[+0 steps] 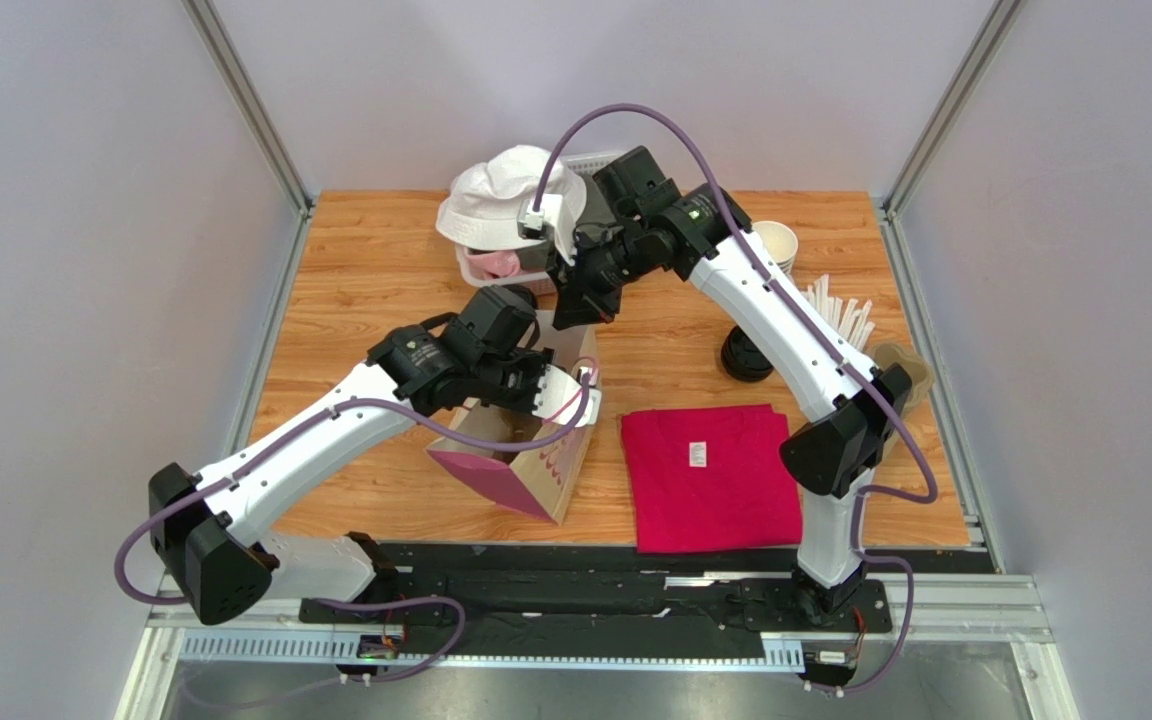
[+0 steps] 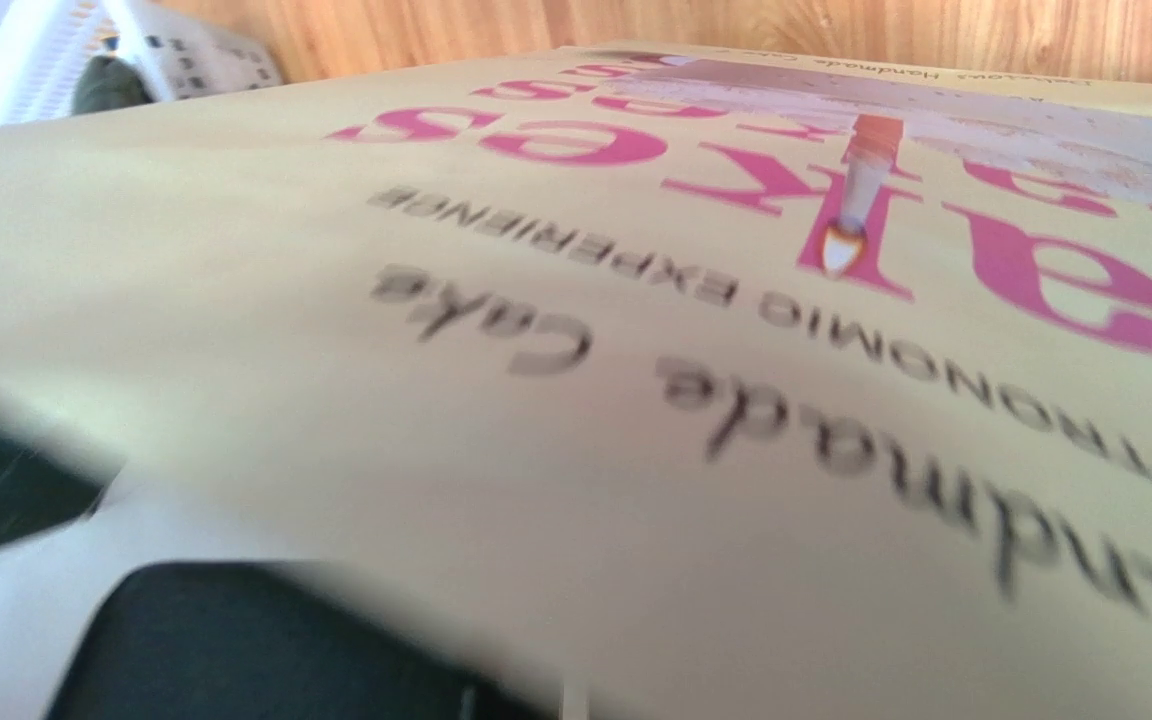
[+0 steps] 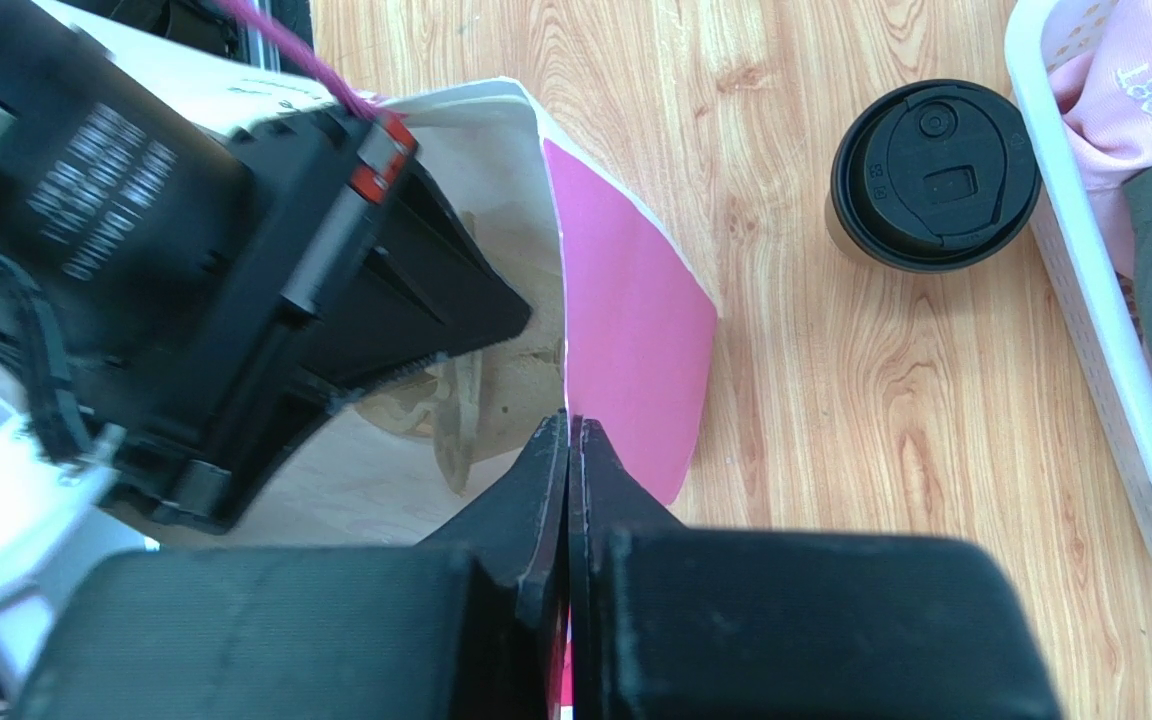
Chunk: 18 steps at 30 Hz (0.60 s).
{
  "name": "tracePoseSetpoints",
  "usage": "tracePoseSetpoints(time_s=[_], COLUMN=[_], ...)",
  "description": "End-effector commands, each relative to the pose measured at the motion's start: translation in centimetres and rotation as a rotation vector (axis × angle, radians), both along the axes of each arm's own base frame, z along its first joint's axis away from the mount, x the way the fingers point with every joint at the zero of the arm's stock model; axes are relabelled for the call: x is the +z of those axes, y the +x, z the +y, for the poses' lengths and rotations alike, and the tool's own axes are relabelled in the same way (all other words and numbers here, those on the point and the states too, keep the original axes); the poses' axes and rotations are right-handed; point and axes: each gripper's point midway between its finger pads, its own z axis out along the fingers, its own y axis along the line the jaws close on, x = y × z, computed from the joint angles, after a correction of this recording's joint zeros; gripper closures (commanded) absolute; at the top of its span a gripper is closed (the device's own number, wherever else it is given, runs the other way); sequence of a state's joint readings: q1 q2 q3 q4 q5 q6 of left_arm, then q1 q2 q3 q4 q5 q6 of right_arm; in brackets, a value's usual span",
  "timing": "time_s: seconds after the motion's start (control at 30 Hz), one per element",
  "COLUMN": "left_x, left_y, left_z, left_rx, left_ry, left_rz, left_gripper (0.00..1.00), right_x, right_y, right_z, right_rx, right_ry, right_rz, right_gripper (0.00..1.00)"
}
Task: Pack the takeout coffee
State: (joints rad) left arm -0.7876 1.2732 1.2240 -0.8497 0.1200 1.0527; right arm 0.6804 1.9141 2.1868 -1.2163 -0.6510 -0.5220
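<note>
Light and crushable, I judge, the black-lidded tan paper cup (image 3: 935, 176) stands, in the right wrist view, at two o'clock of the right gripper (image 3: 567, 435), which is clamped on the rim of the pink-and-cream paper bag (image 3: 620, 345); the left gripper (image 1: 545, 387) is closed, its hold unclear; grip the cup's sidewall gently.

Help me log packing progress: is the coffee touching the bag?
Apart. The right wrist view shows a strip of bare table between the coffee and the bag.

I see a magenta shirt (image 1: 710, 477) lying flat on the wooden table (image 1: 372, 270), a white hat (image 1: 500, 195) atop the clothes basket (image 3: 1123, 383), and lidless cups (image 1: 775, 240) far right.
</note>
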Motion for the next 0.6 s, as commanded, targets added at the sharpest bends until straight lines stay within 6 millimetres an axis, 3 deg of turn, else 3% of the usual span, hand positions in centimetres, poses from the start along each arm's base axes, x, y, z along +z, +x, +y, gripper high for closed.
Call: tracePoseSetpoints(time_s=[0.0, 0.13, 0.3, 0.47, 0.57], left_x=[-2.3, -2.8, -1.9, -1.6, -1.3], left_y=[-0.8, -0.9, -1.2, -1.3, -1.1], left_z=[-0.5, -0.5, -0.4, -0.2, -0.3], left_rx=[-0.039, -0.037, -0.027, -0.015, -0.005], left_ry=[0.019, 0.039, 0.027, 0.028, 0.018], left_rz=[0.077, 0.105, 0.118, 0.118, 0.115], left_gripper=[1.00, 1.00, 1.00, 0.79, 0.74], right_x=[3.1, 2.7, 2.1, 2.3, 2.2], right_y=[-0.1, 0.0, 0.2, 0.2, -0.1], right_z=[1.3, 1.2, 1.0, 1.1, 1.0], right_rx=[0.049, 0.056, 0.052, 0.061, 0.083], right_ry=[0.101, 0.094, 0.085, 0.093, 0.094], right_rz=[-0.074, -0.081, -0.092, -0.108, -0.122], right_gripper=[1.00, 1.00, 1.00, 1.00, 1.00])
